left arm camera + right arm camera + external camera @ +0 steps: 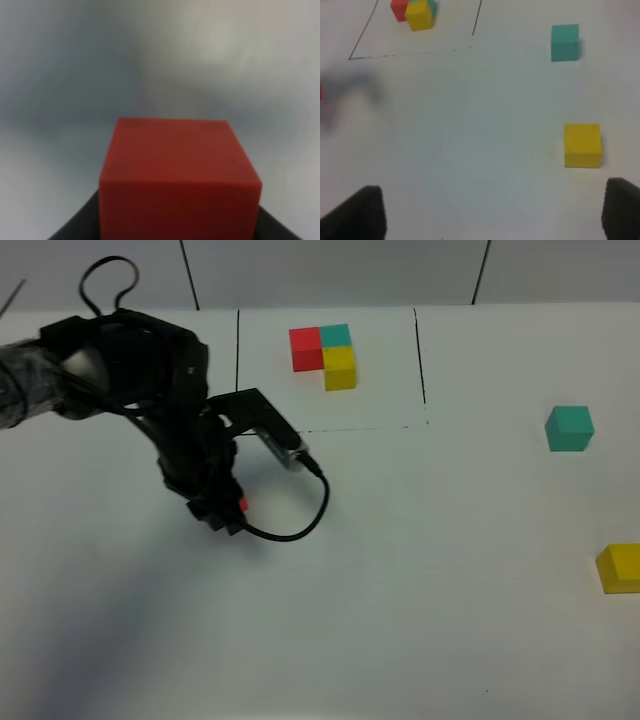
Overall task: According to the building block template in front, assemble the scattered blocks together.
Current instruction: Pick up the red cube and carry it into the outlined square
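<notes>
- Clamped left gripper (230,512) on the red cube (180,175), left of centre.
- Held right gripper (492,215) spread, empty.
- Saw teal cube (569,428), yellow cube (619,568) at right edge.

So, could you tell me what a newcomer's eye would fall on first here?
The black left gripper hangs over the left of the white table, shut on the red cube, which fills the left wrist view. At the back, the template cluster of red, teal and yellow sits inside a thin black drawn frame; the teal cube and yellow cube lie apart at the far right.
</notes>
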{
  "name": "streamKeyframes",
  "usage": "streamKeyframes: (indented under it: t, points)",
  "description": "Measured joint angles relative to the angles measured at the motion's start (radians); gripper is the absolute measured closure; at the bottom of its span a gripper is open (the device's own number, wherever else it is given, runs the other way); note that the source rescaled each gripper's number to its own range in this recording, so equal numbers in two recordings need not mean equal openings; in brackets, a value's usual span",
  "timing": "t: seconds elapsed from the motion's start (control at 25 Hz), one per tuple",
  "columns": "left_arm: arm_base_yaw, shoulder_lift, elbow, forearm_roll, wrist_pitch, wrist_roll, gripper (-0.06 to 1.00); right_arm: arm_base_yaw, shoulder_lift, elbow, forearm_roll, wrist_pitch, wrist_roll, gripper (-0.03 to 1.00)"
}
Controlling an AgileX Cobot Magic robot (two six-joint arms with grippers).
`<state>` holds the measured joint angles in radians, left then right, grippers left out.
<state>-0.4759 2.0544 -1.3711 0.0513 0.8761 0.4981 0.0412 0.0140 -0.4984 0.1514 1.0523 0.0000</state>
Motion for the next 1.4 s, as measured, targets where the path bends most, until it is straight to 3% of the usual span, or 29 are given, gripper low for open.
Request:
streamKeyframes:
  t: [0.32,0.6,1.08,1.4]
  points:
    - [-0.146,0.224,-0.385,0.093,0.178,0.148,0.94,0.000,0.000,0.000,0.001,0.000,0.007,0.21]
    - [-0.184,0.350,-0.607,0.087,0.213,0.254,0.94,0.000,0.000,0.000,0.003,0.000,0.007,0.21]
    - [-0.184,0.389,-0.652,0.056,0.173,0.278,0.94,0.000,0.000,0.000,0.004,0.000,0.007,0.21]
    - [-0.185,0.403,-0.652,0.054,0.215,0.276,0.94,0.000,0.000,0.000,0.006,0.000,0.007,0.21]
